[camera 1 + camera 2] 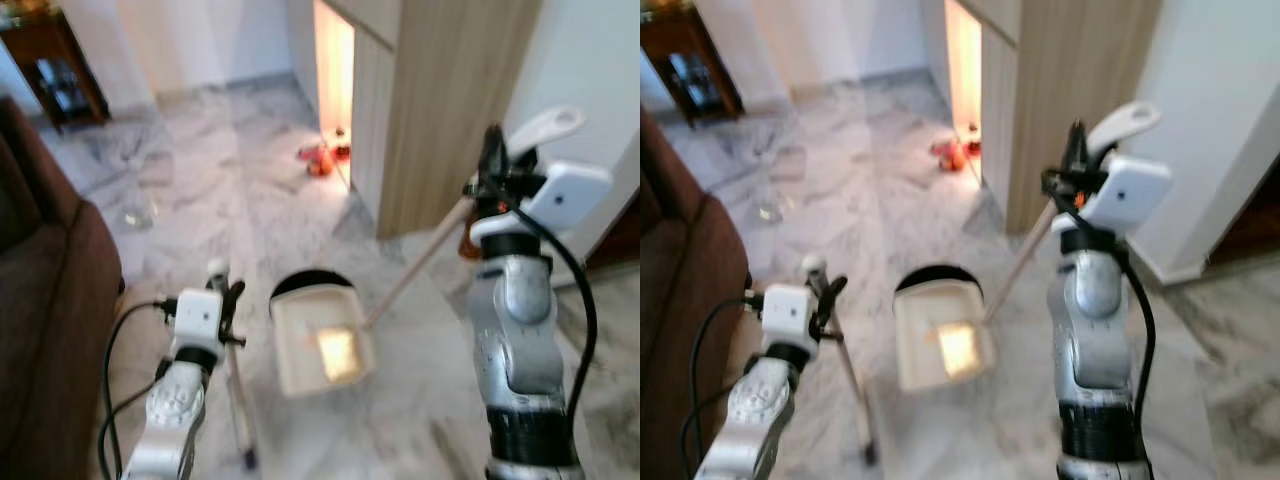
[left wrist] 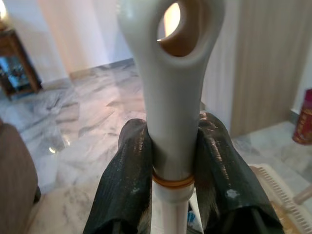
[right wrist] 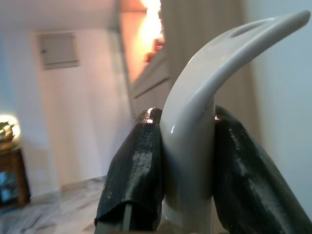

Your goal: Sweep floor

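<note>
Left end effector (image 1: 228,300) pinches the thin broom pole (image 1: 238,400); right end effector (image 1: 492,160) pinches the wooden-shafted cream dustpan (image 1: 320,345) on the marble floor (image 1: 200,190) — if you tilt either handle, expect slippage.

My black fingers (image 2: 126,190) look shiny and scuffed, pressed on the glossy cream plastic broom handle (image 2: 170,97). Around the smooth plastic dustpan (image 1: 318,345), the marble floor (image 1: 220,190) shines polished; beyond it, the cabinet (image 1: 440,110) shows matt wood grain.
</note>
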You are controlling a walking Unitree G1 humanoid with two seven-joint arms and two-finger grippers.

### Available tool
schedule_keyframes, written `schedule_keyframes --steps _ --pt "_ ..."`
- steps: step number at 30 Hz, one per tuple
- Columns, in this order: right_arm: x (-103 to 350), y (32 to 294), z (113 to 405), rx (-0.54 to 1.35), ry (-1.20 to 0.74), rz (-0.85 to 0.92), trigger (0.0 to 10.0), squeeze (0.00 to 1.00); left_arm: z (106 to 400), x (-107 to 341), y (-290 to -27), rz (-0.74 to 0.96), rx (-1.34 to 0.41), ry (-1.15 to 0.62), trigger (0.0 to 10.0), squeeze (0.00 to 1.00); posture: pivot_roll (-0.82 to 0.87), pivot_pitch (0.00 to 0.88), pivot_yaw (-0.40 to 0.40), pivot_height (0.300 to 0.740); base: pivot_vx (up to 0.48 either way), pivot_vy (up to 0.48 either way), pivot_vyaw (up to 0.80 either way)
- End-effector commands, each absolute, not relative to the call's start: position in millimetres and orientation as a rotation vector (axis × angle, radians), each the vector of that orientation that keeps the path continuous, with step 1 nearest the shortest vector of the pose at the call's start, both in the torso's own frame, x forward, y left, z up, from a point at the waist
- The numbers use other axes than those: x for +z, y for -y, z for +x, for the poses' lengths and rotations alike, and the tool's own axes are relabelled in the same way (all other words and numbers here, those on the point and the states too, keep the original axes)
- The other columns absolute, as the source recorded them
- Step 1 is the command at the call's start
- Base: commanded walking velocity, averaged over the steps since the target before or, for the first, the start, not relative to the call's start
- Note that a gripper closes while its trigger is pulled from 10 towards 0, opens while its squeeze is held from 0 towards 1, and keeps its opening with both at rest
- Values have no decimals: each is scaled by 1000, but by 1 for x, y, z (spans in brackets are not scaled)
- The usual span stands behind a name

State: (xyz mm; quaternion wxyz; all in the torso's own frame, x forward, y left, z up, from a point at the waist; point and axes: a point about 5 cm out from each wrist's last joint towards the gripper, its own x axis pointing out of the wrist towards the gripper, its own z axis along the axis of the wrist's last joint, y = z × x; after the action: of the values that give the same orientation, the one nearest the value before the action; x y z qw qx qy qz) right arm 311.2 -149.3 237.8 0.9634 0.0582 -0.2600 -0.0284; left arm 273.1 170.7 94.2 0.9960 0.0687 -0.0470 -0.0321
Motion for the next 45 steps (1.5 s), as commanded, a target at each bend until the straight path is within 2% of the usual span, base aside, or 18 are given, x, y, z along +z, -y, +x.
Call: schedule_keyframes --steps 1,11,21,45 --pt "259 139 306 -10 620 175 10000 0 275 102 -176 174 -49 135 10000 0 133 7 30 740 360 0 0" --pt "260 138 307 5 618 166 10000 0 278 105 -176 171 -40 151 10000 0 133 3 22 740 360 0 0" --pt "260 136 308 26 615 169 10000 0 279 107 -176 171 -30 165 10000 0 136 0 15 740 362 0 591" --pt "259 133 308 38 608 183 10000 0 280 110 -179 169 -18 184 10000 0 144 5 16 740 323 0 0"
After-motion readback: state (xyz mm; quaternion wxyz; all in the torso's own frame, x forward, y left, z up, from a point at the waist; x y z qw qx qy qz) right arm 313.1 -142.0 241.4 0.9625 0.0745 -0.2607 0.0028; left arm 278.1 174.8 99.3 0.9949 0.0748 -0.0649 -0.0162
